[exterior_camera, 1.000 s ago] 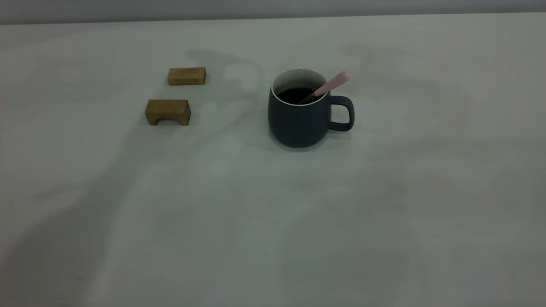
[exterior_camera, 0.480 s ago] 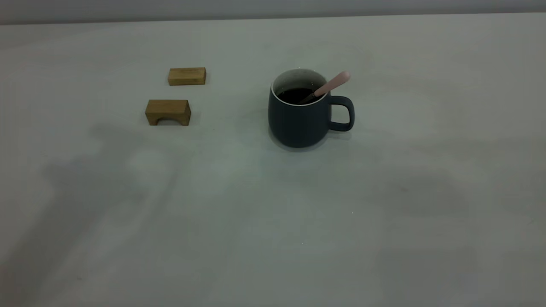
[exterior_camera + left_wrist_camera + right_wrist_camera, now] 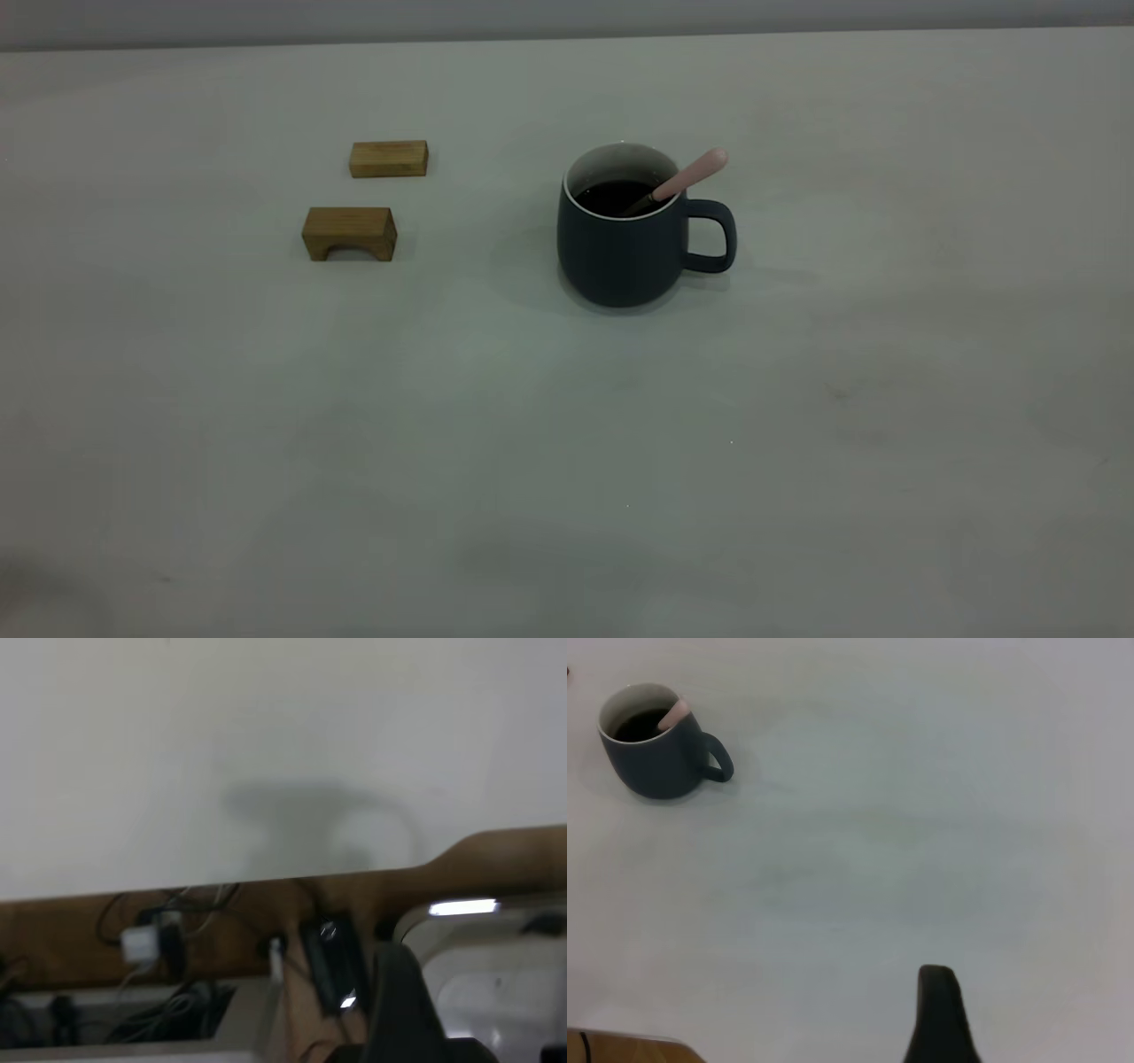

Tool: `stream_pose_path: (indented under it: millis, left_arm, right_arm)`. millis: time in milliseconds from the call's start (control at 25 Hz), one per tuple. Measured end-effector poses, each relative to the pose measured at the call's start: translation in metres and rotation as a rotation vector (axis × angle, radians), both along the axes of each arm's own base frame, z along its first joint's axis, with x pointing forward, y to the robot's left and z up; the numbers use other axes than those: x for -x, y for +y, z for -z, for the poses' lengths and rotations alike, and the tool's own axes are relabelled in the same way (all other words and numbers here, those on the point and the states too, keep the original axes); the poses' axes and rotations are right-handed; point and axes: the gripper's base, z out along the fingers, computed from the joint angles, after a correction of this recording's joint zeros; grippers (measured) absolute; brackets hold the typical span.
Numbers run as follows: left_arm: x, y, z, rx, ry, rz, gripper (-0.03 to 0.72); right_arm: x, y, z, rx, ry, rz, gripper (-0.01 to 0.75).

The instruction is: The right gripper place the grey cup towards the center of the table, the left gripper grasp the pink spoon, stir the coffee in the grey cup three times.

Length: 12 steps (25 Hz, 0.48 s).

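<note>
Near edge of the broad matte pale grey-white table (image 3: 567, 496) carries nothing. Neither arm shows in the exterior view; each wrist view catches only one dark finger tip, so can't tell whether either hand is open or closed, and neither holds anything visible. Mid-table: rounded dark slate-grey mug with loop handle (image 3: 625, 239), upright, near centre. Slim pink-handled spoon (image 3: 687, 177) leans on its rim above the handle, bowl down in the near-black coffee (image 3: 616, 197), parked there, likely after stirring. Farther left, close together: tan wooden arch block (image 3: 349, 233), then flat tan wooden block (image 3: 388, 159).
</note>
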Motion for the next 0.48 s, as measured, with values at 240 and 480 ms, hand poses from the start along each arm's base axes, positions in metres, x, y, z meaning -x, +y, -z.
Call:
stream_pose_path:
  millis: [240, 480]
  left_arm:
    - [0.057, 0.015, 0.025, 0.035, -0.211, -0.090, 0.523]
    - [0.082, 0.016, 0.025, 0.070, -0.385, -0.091, 0.523]
  right_arm:
    - [0.000, 0.000, 0.000, 0.000, 0.000, 0.000, 0.582]
    - [0.000, 0.000, 0.000, 0.000, 0.000, 0.000, 0.582]
